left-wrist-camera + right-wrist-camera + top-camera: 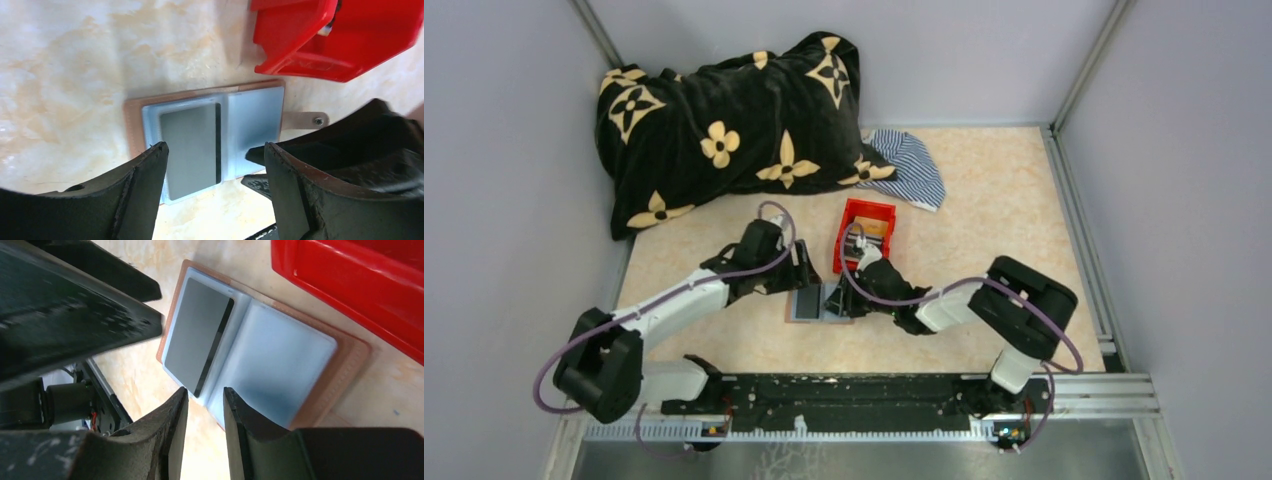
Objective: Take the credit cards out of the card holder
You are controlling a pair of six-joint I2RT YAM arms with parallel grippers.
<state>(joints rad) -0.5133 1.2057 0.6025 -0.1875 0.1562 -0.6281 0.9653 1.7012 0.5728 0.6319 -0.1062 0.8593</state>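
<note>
The card holder (808, 303) lies open and flat on the table, its grey-blue panels (256, 114) framed by a brown border (350, 371). One grey credit card (191, 145) with a dark stripe sits in its left panel (197, 342). My left gripper (215, 147) hovers open just above that card, one finger on each side and nothing between them. My right gripper (205, 391) is narrowly open at the near edge of the holder by the fold, and holds nothing. In the top view the left gripper (802, 272) and the right gripper (836, 300) meet over the holder.
A red plastic bin (866, 235) stands just behind the holder with small flat things inside. A black flower-patterned blanket (724, 130) and a striped cloth (912, 165) lie at the back. Grey walls close in on three sides.
</note>
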